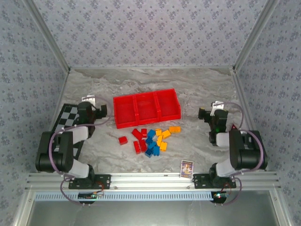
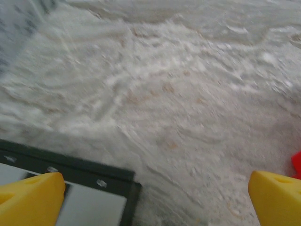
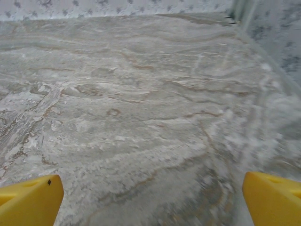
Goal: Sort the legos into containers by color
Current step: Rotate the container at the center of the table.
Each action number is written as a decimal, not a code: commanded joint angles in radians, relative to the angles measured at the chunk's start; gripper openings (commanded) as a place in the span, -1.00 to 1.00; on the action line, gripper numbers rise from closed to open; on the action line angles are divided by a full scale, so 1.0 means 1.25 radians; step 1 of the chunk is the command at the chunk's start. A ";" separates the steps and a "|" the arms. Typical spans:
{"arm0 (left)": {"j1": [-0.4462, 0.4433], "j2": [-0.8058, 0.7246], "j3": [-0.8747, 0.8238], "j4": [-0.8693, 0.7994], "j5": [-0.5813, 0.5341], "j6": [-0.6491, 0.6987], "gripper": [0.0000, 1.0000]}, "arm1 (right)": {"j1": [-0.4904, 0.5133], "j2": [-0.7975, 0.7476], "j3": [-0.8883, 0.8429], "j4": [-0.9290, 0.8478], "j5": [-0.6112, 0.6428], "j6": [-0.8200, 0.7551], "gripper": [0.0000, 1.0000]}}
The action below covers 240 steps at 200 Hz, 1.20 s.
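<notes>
Top cam status: legos (image 1: 151, 140) are all on the worktop (image 1: 202, 89), in a loose cluster just in front of the red tray (image 1: 141, 124), about mid-width. Reds are on the left of the cluster, blues in the middle, orange-yellows on the right, with several touching or overlapping. One red brick (image 1: 123, 140) lies slightly apart to the left of the rest. Red bricks are the nearest to the tray's front wall, on the left. I can't tell the exact count at this resolution.

The tray lies long side across, slightly skewed, with three compartments (image 1: 146, 107) side by side and red floor visible in each.

Left end effector (image 1: 101, 111) is just left of the tray's left end, beside the right edge of the checkered board (image 1: 68, 120). On the left wrist cam I see its yellow fingers (image 2: 30, 197) at opposite bottom corners of the frame, spread wide apart, with bare worktop between them. The board corner is at lower left, next to the left-hand finger. There's a red sliver (image 2: 297, 163) at the right edge of that view; I can't tell what it is.

Right end effector (image 1: 203, 114) is right of the tray, well apart from it and from the bricks. On the right wrist cam the fingers are also spread wide apart, with bare marbled surface between them.

Picture card (image 1: 186, 168) lies near the front rail (image 1: 150, 179), on the right side.
</notes>
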 commanded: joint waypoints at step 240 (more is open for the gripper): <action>-0.112 -0.660 0.258 -1.125 0.382 -0.289 0.99 | 0.282 -0.266 0.431 -1.102 -0.356 -0.693 0.99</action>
